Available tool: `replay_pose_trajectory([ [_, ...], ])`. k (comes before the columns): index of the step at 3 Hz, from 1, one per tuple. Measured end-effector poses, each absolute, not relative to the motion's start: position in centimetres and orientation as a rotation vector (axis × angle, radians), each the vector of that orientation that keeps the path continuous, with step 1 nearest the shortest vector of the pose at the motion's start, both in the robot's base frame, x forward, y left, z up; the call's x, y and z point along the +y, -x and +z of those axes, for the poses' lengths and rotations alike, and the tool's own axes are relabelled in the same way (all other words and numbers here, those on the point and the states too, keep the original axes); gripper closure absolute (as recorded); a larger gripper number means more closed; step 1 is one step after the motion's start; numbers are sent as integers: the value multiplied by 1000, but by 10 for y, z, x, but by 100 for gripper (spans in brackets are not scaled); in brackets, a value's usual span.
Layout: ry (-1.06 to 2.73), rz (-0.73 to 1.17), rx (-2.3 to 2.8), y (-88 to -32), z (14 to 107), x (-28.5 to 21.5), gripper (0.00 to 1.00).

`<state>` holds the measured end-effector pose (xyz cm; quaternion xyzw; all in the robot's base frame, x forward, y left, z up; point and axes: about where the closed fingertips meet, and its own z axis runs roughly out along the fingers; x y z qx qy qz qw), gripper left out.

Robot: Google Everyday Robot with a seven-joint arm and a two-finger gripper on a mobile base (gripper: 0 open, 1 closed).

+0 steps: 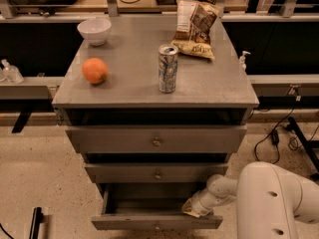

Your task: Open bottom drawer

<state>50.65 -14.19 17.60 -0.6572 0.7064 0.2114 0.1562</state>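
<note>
Just above the bottom edge of the view, the bottom drawer (pixel 149 221) showed the whole of its grey front, with its knob visible at the centre. It sat pulled out at the foot of the cabinet (pixel 134 54), below the middle drawer (pixel 124 173) and top drawer (pixel 109 139), both pushed further in. Its inside was dark, the back part hidden under the middle drawer. The gripper (pixel 192 209) was down in the drawer's right front corner, just behind the front panel, yellowish at the tip; whether it was spread or closed could not be told. The white arm (pixel 222 187) ran from it to the big white robot body (pixel 276 203), which was cut off at the lower right. On the cabinet top stood a white bowl (pixel 94 30) at the back left, contents unclear, an orange (pixel 94 70) near the left edge, an upright can (pixel 168 68) near the middle and a chip bag (pixel 196 28) lying at the back right.
</note>
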Motion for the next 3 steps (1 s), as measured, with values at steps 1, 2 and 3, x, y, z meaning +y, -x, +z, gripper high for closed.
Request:
replay_pose_trajectory([
  [1,1882,605,2022,-507,176,-142,77],
  [2,1886,588,2028,-506,177,-143,99],
  [3,1885,577,2028,-506,180,-144,100],
])
